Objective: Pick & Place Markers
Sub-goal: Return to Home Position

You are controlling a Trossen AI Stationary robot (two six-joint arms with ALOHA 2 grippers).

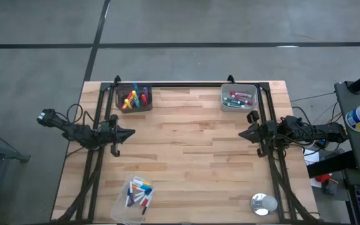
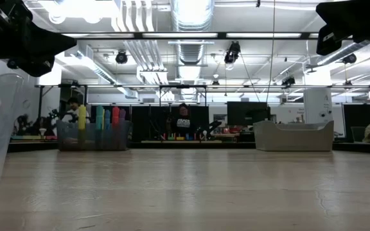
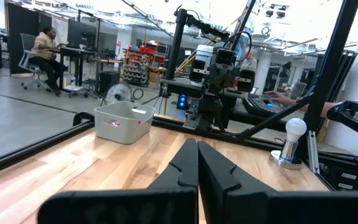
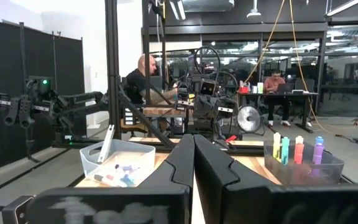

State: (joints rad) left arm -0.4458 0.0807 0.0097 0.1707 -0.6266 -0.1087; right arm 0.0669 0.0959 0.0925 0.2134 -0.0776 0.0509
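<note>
High view: I count three bins on the counter (image 1: 192, 156), one bulb (image 1: 264, 203) and my two hands. The dark bin (image 1: 134, 86), in the upper left of the picture, holds markers (image 1: 133, 100) standing upright: yellow, orange, pink, blue and red show. The grey bin (image 1: 239, 86), in the upper right, holds markers lying flat, red and green among them. The clear bin (image 1: 122, 212), at the lower edge left of the middle, holds a loose pile, mostly white-barrelled with blue, orange and red ends. I cannot count these exactly.

My left hand (image 1: 127, 132) hangs over the counter's left side and my right hand (image 1: 244, 133) over its right. They are well apart, with their tips pointing at each other.

The wrist views settle what the high view does not: on each hand the fingers (image 3: 185, 163) are pressed together with nothing between them. The right wrist view shows four coloured tops above the dark bin's rim and one white marker leaning on the clear bin's wall. In the low view the grey bin's wall hides its contents.
</note>
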